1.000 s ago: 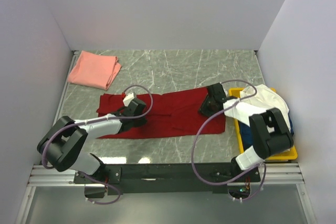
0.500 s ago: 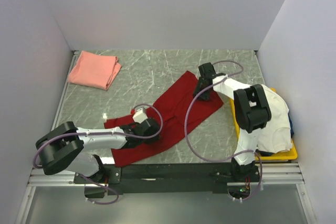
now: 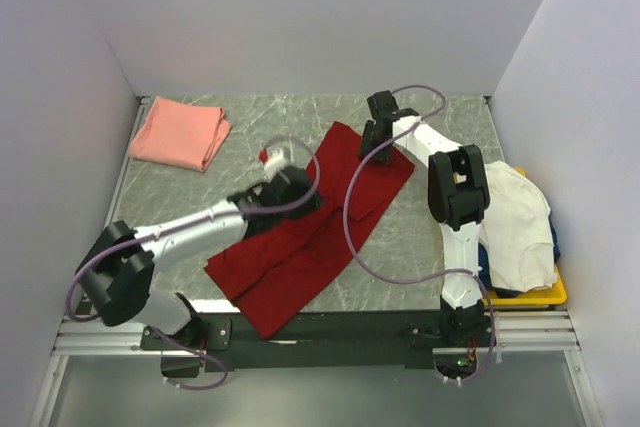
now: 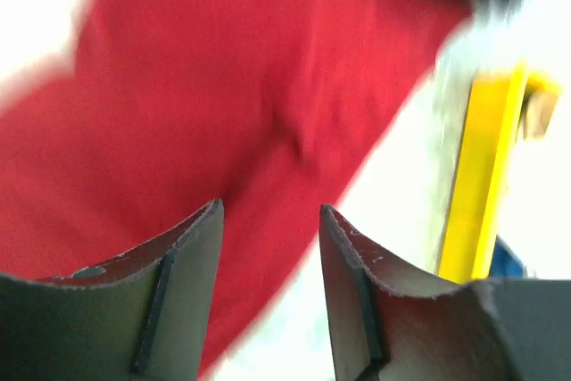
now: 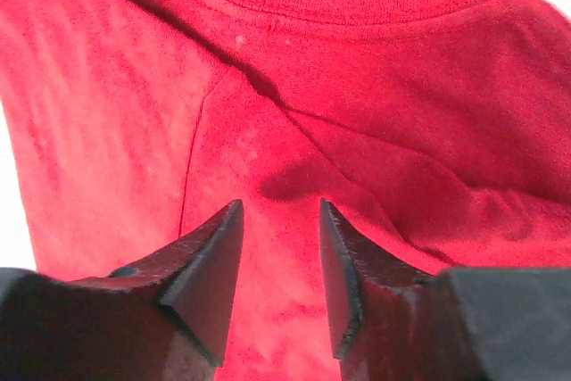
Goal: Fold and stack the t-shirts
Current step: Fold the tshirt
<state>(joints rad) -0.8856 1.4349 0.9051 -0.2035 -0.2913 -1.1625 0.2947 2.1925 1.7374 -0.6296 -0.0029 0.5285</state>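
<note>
Both arms over the deep red t-shirt (image 3: 290, 267); both sets of jaws parted and empty.
Left arm reaches forward and to the right, left gripper (image 3: 295, 205) raised over the shirt's middle, fingers apart with nothing between them; right arm is stretched far forward and bent leftward, right gripper (image 3: 378, 135) at the collar end, likewise released; the red shirt lies diagonally on the marbled table (image 3: 420, 237), from near edge to far centre; salmon pink t-shirt (image 3: 180, 132) folded at far left; cream white t-shirt (image 3: 515, 222) heaped on the yellow tray (image 3: 555, 292) at right; count: three t-shirts, one tray, two arms.
</note>
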